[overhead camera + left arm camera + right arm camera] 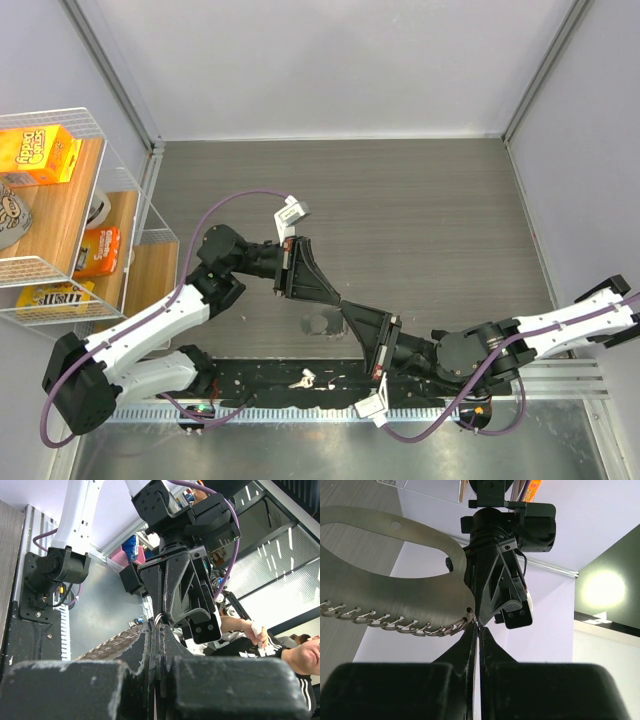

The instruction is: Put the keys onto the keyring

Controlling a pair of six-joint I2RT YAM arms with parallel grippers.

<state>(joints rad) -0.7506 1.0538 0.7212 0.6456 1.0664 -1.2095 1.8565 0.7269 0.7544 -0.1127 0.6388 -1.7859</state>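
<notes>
Evidently the threading is unfinished. 2 white-and-black arms reach inward and meet tip to tip at the centre of the top view. The left gripper (333, 296) and right gripper (346, 306) are both clenched on the glittery silver chain-like keyring (395, 625), which trails left in the right wrist view below a flat silver plate (380, 587). 1 small silver key (303, 379) lies loose on the black strip at lower centre, not yet threaded.

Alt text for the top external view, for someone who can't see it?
From above, the left hand and the right hand meet tip to tip over the grey table, both apparently shut; a flat silver piece shows just below the fingertips. A small silver key lies on the black mat by the arm bases.
</notes>
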